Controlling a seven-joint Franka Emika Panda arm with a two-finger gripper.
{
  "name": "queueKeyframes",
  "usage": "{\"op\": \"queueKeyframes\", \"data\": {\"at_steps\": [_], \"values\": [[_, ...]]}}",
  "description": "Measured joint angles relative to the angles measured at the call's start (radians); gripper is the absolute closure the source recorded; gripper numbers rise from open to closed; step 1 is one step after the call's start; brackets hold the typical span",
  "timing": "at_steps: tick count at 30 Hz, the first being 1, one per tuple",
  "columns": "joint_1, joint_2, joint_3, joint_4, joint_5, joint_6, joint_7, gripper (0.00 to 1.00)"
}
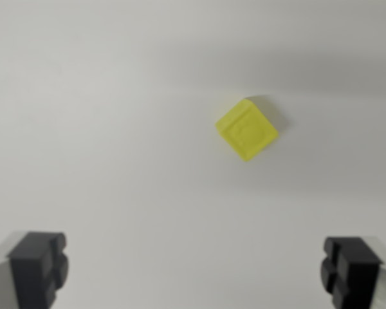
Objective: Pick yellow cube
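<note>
A small yellow cube [247, 129] lies on a plain white surface, turned about 45 degrees so a corner faces me, right of centre in the wrist view. My gripper [194, 273] is open, its two dark fingertips [38, 267] showing at the lower corners with nothing between them. The cube sits well above the fingers in the picture, apart from both and closer to the right one.
The white surface [116, 129] fills the whole view. A soft grey shadow band runs across it behind the cube.
</note>
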Motion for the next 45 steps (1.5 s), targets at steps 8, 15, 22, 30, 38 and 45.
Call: {"op": "queueKeyframes", "data": {"at_steps": [8,15,22,30,38,45], "values": [[-0.004,0.001,0.000,-0.008,0.000,0.009,-0.023,0.00],[-0.013,0.011,0.000,-0.039,0.002,0.051,-0.074,0.00],[-0.022,0.025,0.000,-0.068,0.004,0.093,-0.125,0.00],[-0.033,0.044,0.000,-0.098,0.006,0.142,-0.184,0.00],[-0.043,0.065,0.000,-0.124,0.009,0.189,-0.244,0.00],[-0.053,0.086,0.000,-0.144,0.011,0.230,-0.296,0.00]]}}
